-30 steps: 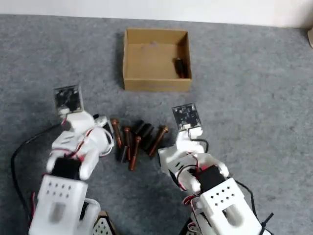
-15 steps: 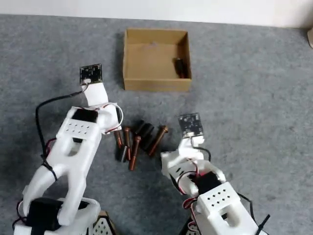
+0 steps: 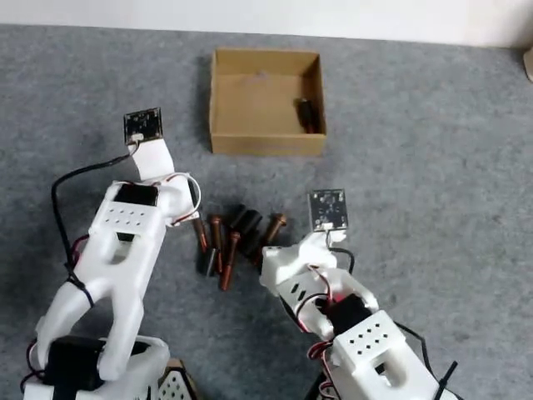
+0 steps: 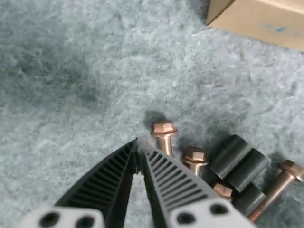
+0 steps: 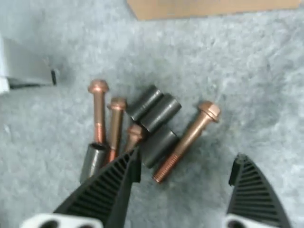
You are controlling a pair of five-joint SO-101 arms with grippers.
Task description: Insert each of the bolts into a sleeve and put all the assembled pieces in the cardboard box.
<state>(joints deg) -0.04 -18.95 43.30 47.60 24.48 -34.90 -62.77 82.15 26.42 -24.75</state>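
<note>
The cardboard box (image 3: 265, 142) is sitting at the upper centre of the high view on the grey table (image 3: 433, 167). Its open side is facing up, and one dark assembled piece (image 3: 308, 115) is lying inside against its right wall.

Below the box, near the middle of the frame, four copper bolts (image 3: 216, 240) and several sleeves (image 3: 243, 219) are lying together in a loose cluster. Three bolts are lying side by side at the left of the cluster, and a grey sleeve (image 3: 206, 261) is lying at the threaded end of the leftmost bolt (image 3: 198, 227). The black sleeves are lying between these three and the rightmost bolt (image 3: 269, 237), which is slanting with its head toward the upper right.

The left gripper (image 4: 140, 156) is hanging low over the table with its jaws pressed almost together and pinching nothing. Its tips are sitting just beside the hex head of the leftmost bolt.

The right gripper (image 5: 187, 166) is hovering at the lower right of the cluster with its jaws partly open and empty. The threaded end of the rightmost bolt is lying between them.
</note>
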